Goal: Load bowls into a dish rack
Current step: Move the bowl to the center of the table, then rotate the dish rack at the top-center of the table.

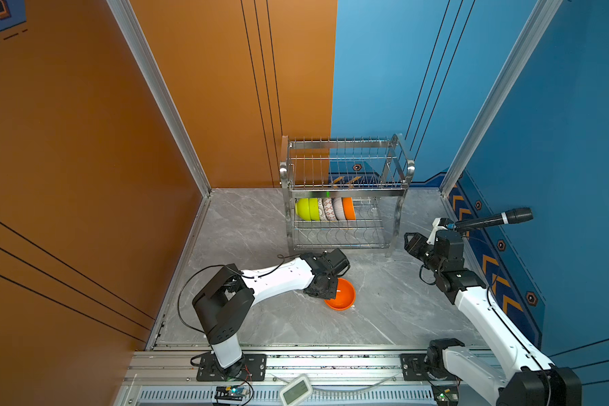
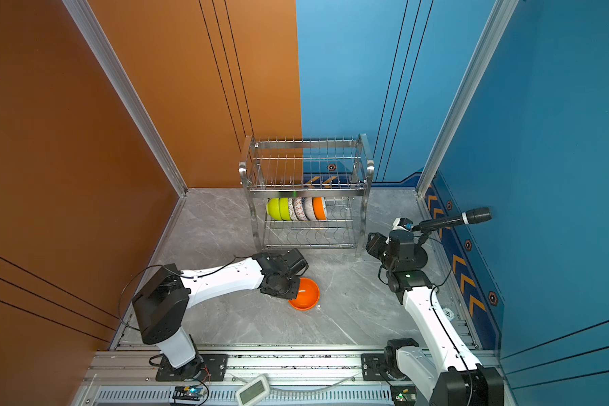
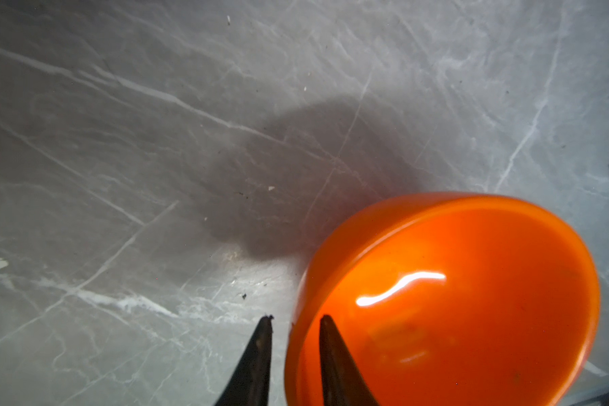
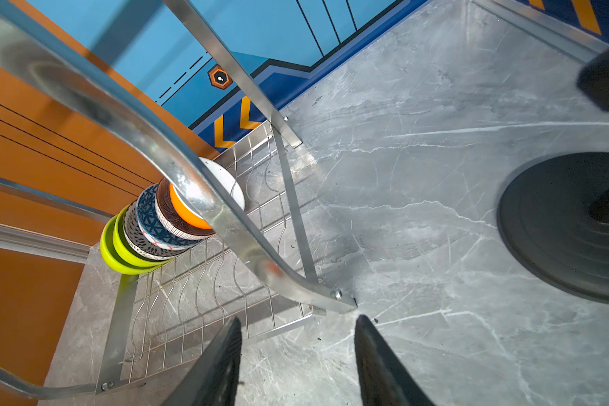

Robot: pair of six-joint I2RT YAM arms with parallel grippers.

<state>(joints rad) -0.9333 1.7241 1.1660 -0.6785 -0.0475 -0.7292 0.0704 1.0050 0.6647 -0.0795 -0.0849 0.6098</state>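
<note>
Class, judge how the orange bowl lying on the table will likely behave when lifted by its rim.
Its glossy surface shows a bright glare, so the orange bowl may slip. It looks rigid, likely keeping shape. Round-sided, it might rock or tilt if pushed.

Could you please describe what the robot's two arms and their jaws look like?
The left arm and right arm both have white link shells between boxy black joints. Thin black cables loop alongside them. The jaws are black and taper to narrow tips.

Free lower-tier slots in dish rack (image 1: pixel 345 192) right of racked bowls (image 1: pixel 326 209); its side frame (image 4: pixel 127 116) before right claw (image 4: pixel 297 321).
</note>
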